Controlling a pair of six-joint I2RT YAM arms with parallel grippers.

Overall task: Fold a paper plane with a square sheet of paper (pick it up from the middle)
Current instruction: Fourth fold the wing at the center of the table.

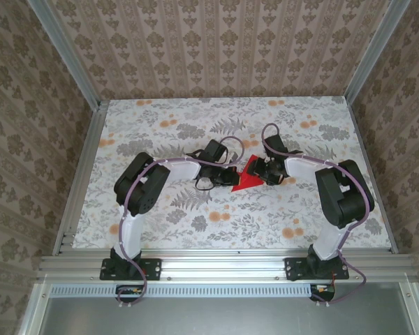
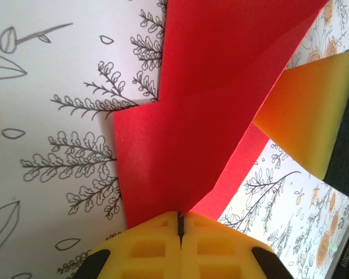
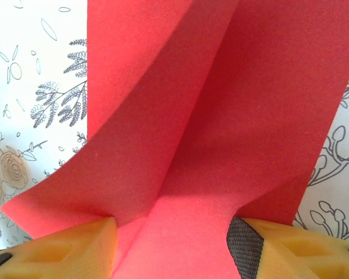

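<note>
Red sheet (image 1: 248,183) partly folded, mid table (image 1: 160,118) between both arms | left gripper (image 2: 180,224) pressed together, pinching its edge | right gripper (image 3: 171,247) spread astride the raised crease | risk, we judge: a snagging right finger drags the crease open or tears it

So both arms are tucked the same way: elbows bent out to the sides, forearms reaching inward, wrists nearly meeting in the middle. The left arm (image 1: 136,188) comes in from the left with its wrist tipped down. The left gripper (image 2: 179,224) has its yellow fingers pressed tight together, tips nipping the edge of the paper (image 2: 192,145). The right arm (image 1: 339,192) pretty much mirrors it. The right gripper (image 3: 171,244) has its jaws standing well apart, one finger on either side of the paper.
</note>
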